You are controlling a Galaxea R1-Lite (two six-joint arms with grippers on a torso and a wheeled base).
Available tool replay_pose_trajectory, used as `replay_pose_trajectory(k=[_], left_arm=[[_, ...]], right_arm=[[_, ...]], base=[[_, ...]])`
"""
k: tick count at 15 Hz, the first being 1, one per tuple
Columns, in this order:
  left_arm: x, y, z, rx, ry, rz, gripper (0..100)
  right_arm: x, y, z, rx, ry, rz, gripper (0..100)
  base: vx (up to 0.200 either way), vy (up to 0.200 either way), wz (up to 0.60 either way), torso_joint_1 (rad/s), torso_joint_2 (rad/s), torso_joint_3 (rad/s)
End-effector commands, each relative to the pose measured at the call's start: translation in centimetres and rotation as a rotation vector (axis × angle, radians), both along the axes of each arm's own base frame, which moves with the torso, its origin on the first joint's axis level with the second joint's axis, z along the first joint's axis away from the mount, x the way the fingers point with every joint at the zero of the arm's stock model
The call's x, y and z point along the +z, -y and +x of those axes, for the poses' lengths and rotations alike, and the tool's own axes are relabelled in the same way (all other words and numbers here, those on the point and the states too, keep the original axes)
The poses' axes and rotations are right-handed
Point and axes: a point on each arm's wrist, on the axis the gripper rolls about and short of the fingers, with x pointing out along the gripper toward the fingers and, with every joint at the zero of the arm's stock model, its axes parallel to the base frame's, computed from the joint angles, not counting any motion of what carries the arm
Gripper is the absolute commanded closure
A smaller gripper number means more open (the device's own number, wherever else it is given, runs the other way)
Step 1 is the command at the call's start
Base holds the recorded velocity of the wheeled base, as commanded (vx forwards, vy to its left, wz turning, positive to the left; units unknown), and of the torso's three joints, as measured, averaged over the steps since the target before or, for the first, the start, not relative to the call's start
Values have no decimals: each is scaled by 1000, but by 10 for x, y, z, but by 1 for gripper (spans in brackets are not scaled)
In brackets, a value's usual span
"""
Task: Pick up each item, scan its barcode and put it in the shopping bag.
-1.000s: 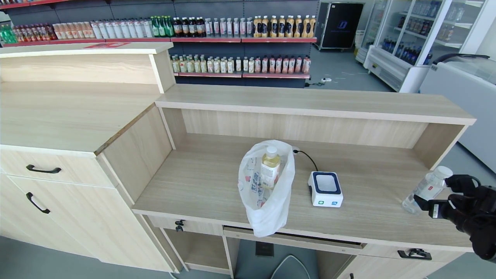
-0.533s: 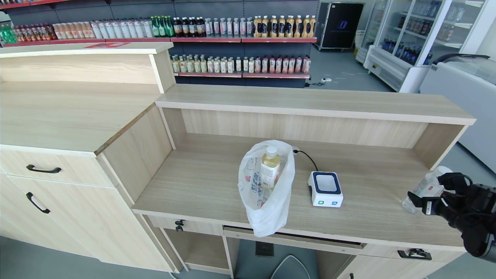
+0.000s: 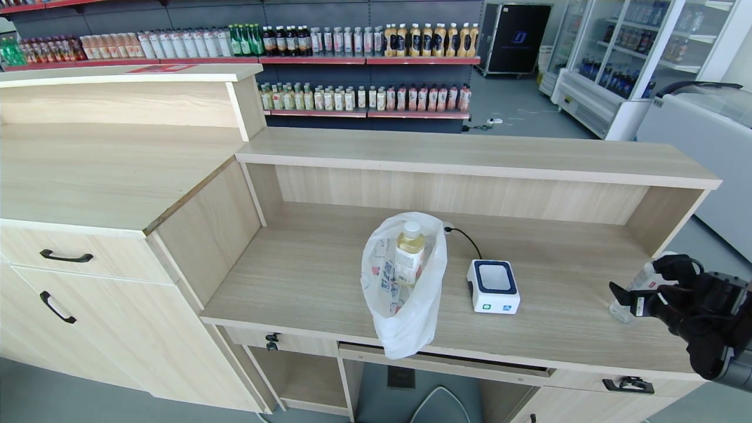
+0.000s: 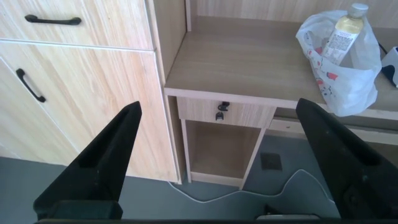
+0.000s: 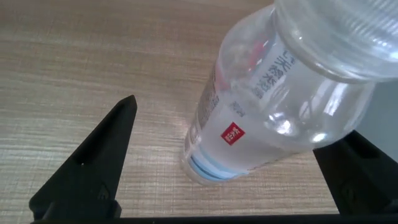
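A clear water bottle point(image 3: 644, 277) stands tilted near the right end of the wooden counter point(image 3: 558, 329). My right gripper point(image 3: 639, 276) is open and straddles it, one finger on each side. Up close the bottle point(image 5: 261, 106) sits between the fingers point(image 5: 93, 168) of the right gripper point(image 5: 233, 134). A white shopping bag point(image 3: 405, 311) stands mid-counter with a yellow drink bottle point(image 3: 409, 249) upright inside. A white barcode scanner point(image 3: 493, 286) lies just right of the bag. My left gripper point(image 4: 217, 106) hangs open and empty, low in front of the counter's left end, with the bag point(image 4: 345, 81) off to one side.
A raised shelf point(image 3: 470, 155) runs along the back of the counter, and a taller cabinet point(image 3: 106, 176) stands at the left. A black cable point(image 3: 467, 235) leads from the scanner to the back. Drawers with dark handles point(image 3: 628, 385) sit under the counter edge.
My right gripper has slid in towards the bottle, so its fingers now reach around it. The bag, scanner and yellow bottle have not moved.
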Motion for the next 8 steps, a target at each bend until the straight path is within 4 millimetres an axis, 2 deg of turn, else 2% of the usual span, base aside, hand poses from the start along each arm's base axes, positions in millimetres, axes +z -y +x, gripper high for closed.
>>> replay_pose_trajectory(k=[1, 8], left_arm=[[0, 0, 0, 0, 1, 0, 0], [0, 0, 0, 0, 1, 0, 0]], right_arm=[[-2, -1, 10, 15, 18, -11, 0], [-13, -2, 25, 28, 10, -14, 0]], base=[[0, 0, 0, 0, 0, 0], [0, 0, 0, 0, 0, 0]])
